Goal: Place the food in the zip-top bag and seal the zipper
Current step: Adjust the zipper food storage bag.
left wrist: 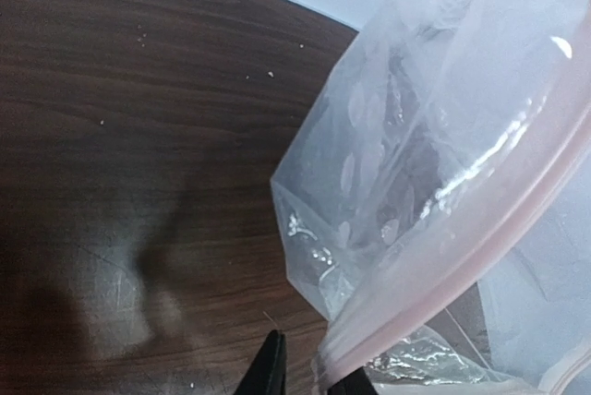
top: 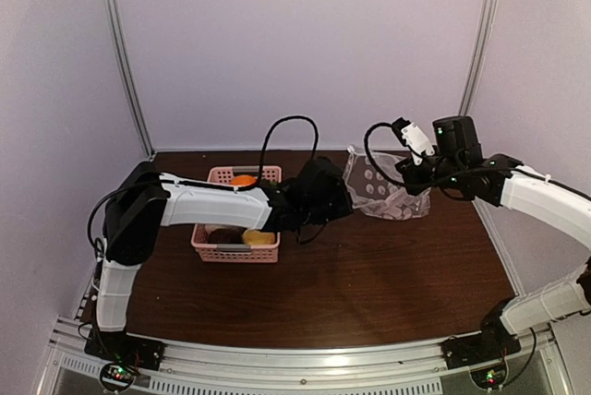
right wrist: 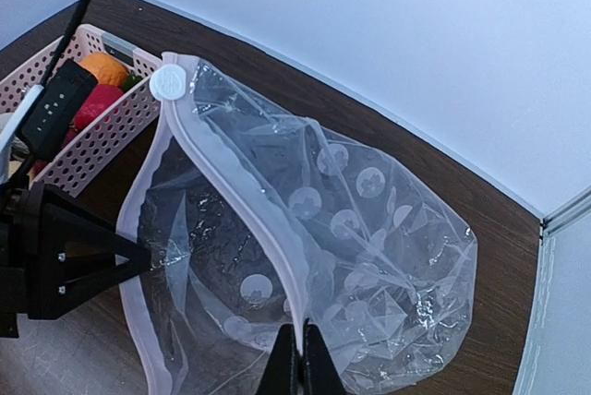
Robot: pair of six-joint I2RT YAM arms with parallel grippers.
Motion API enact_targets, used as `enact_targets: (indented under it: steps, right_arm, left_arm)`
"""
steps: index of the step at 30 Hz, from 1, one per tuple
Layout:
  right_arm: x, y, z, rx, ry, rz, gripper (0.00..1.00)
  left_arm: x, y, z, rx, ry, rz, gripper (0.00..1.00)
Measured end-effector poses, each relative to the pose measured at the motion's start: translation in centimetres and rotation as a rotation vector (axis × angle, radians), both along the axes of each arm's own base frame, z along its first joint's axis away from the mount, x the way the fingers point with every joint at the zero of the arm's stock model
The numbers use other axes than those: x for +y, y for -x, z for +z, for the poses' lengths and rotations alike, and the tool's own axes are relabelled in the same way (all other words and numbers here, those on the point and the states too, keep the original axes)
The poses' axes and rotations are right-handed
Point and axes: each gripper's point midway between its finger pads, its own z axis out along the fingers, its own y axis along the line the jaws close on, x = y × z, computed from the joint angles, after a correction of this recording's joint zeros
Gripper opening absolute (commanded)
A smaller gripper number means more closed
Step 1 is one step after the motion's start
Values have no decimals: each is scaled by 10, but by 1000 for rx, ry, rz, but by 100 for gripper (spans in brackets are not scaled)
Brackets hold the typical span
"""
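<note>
The zip-top bag (top: 383, 194) is clear with white dots and is held up above the table with its mouth open. My right gripper (right wrist: 300, 358) is shut on its zipper (right wrist: 231, 173), a pinkish strip with a white slider (right wrist: 169, 81) at the far end; the gripper also shows in the top view (top: 406, 183). My left gripper (left wrist: 314, 377) is open, with the end of the zipper strip (left wrist: 480, 238) between its fingers, close to the right one. The food lies in the pink basket (top: 212, 249): an orange piece (right wrist: 103, 69), a red piece (right wrist: 97, 104) and a yellow piece (top: 259, 237). A dark brown piece and a green piece also show.
The pink basket (right wrist: 102, 132) stands left of the bag, under my left forearm. Dark wooden table (top: 369, 275). White walls close the back and sides. A black cable (top: 277, 132) loops above the left wrist.
</note>
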Motion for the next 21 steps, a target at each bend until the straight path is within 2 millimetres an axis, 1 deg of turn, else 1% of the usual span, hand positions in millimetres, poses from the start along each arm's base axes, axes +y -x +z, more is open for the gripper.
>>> enact_targets:
  steps: [2, 5, 8, 10, 11, 13, 15, 17, 19, 21]
  right_arm:
    - [-6, -3, -4, -2, 6, -18, 0]
    - [-8, -4, -17, 9, 29, -20, 0]
    - [-9, -6, -31, 24, 44, -22, 0]
    - [-12, -10, -38, 26, 51, -30, 0]
    - [-13, -12, -41, 25, 55, -35, 0]
    - [-15, -16, -44, 20, 68, -45, 0]
    - [-18, -19, -44, 10, 74, -54, 0]
    - [-19, -21, -44, 2, 76, -56, 0]
    - [-19, -21, -44, -2, 75, -55, 0]
    - [-18, -21, -45, -2, 72, -48, 0]
  left_arm:
    - [-5, -3, 3, -28, -4, -21, 39]
    - [-15, -2, 14, -97, -16, -98, 56]
    - [-18, -3, 29, -160, -63, -143, 65]
    - [-11, 1, 42, -194, -114, -173, 69]
    - [-6, 4, 50, -208, -131, -186, 72]
    - [13, 16, 66, -229, -168, -212, 75]
    - [35, 29, 81, -244, -199, -233, 76]
    - [63, 44, 93, -253, -237, -248, 76]
    - [87, 56, 99, -259, -283, -252, 75]
    - [109, 61, 95, -249, -340, -247, 75]
